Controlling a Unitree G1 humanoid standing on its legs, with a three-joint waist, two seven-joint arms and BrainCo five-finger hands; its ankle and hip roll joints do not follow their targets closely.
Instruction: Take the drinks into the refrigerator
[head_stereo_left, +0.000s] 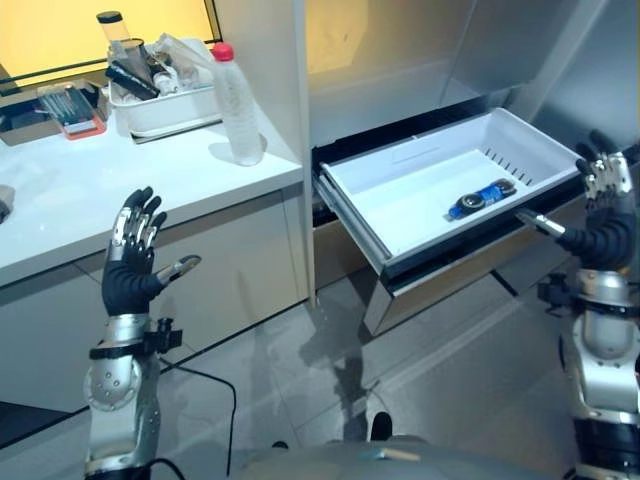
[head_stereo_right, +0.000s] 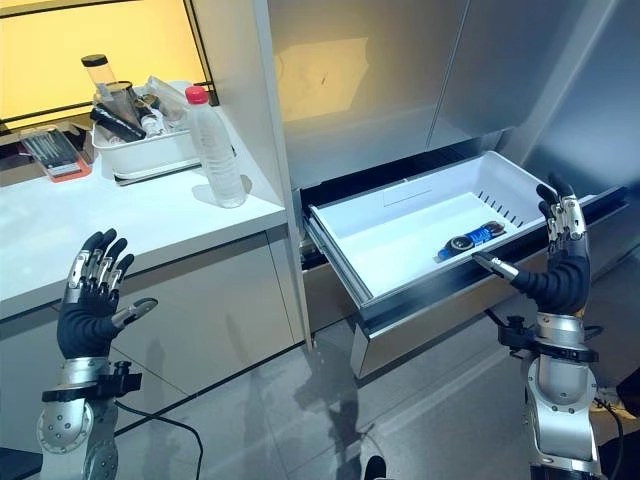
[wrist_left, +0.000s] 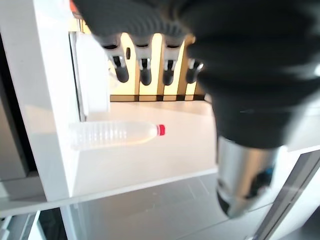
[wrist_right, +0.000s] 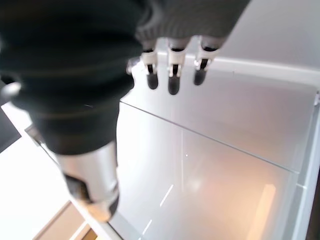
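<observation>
While both my hands hang raised with fingers released and empty, left hand (head_stereo_left: 132, 262) in front of the counter (head_stereo_left: 90, 200), right hand (head_stereo_right: 560, 262) beside the open refrigerator drawer (head_stereo_right: 400, 235), the water bottle (head_stereo_left: 238, 103) stands upright on the counter; a blue can (head_stereo_left: 482, 198) lies in the drawer.

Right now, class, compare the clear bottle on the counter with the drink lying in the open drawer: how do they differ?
The clear bottle stands upright on the white counter; the blue drink lies on its side in the drawer. The bottle is see-through with a red cap; the drink is blue and dark. The bottle looks larger. Neither is touched: the left hand and right hand are open and raised.
</observation>
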